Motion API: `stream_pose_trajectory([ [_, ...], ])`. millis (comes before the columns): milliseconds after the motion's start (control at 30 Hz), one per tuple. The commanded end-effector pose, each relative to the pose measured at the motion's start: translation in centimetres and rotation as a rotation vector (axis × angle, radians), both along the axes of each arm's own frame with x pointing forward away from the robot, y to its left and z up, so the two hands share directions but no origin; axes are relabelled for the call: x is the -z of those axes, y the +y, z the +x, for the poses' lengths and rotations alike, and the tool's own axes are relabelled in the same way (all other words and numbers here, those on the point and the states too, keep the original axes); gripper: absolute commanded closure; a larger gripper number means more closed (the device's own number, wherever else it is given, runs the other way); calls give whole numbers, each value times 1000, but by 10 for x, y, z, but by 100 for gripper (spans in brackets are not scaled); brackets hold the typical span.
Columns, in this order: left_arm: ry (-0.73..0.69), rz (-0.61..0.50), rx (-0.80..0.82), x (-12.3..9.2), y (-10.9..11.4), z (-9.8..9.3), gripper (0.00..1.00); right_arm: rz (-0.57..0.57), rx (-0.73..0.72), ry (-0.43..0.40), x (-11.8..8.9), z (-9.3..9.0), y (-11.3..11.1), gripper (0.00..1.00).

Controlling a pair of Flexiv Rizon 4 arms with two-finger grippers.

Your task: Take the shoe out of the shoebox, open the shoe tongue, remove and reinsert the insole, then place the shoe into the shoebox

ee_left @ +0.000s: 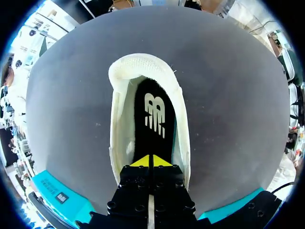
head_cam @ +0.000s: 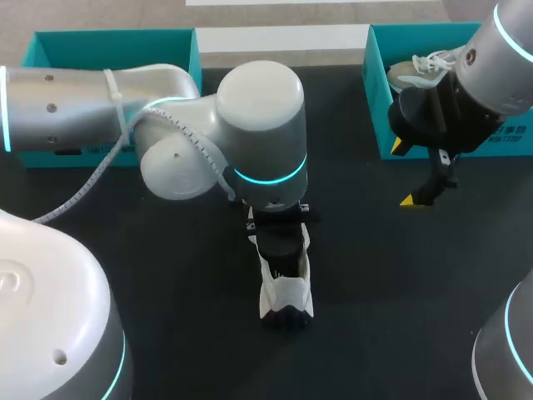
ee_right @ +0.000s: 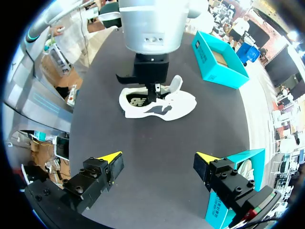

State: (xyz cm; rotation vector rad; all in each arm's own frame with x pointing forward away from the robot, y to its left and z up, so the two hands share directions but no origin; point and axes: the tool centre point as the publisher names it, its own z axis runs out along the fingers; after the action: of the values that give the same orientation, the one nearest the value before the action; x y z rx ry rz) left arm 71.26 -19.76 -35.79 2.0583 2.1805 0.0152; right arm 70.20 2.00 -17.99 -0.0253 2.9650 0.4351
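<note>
Place: a robotics lab bench, as I read it from here.
Shown by: my left arm [head_cam: 75, 108] and right arm [head_cam: 500, 58], cabled and ring-lit, over 1 black table [head_cam: 366, 275].
Prop: teal shoebox [head_cam: 376, 83] at the far right corner.

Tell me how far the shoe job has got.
Done: the white sneaker stands out on the table, its opening wide. In hand: the left gripper, fingers together, is down inside it at the black insole, which lies in the shoe; removal or reinsertion, I cannot tell. The right gripper hangs open near the right shoebox. Left: putting the sneaker into a shoebox.
</note>
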Motion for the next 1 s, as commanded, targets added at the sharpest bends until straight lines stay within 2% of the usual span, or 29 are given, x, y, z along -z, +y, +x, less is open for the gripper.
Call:
stream_pose_trajectory([
  [33, -78, -10, -5, -4, 6, 1, 100, -3, 1, 3, 1, 2, 2, 0],
  [133, -129, 20, 4, -2, 5, 5, 100, -3, 1, 3, 1, 2, 2, 0],
  [200, -158, 29, 15, -3, 5, 6, 54, -3, 1, 3, 1, 2, 2, 0],
  [233, -157, 33, 28, -3, 6, 5, 8, -3, 1, 3, 1, 2, 2, 0],
  [267, -173, 30, 34, -4, 6, 5, 0, -3, 1, 3, 1, 2, 2, 0],
  [433, -173, 33, 42, -5, 8, 7, 0, -3, 1, 3, 1, 2, 2, 0],
  [800, -189, 32, 44, -28, 18, 7, 0, -3, 1, 3, 1, 2, 2, 0],
  [1000, -172, 65, 72, -20, 16, 4, 0, -3, 1, 3, 1, 2, 2, 0],
])
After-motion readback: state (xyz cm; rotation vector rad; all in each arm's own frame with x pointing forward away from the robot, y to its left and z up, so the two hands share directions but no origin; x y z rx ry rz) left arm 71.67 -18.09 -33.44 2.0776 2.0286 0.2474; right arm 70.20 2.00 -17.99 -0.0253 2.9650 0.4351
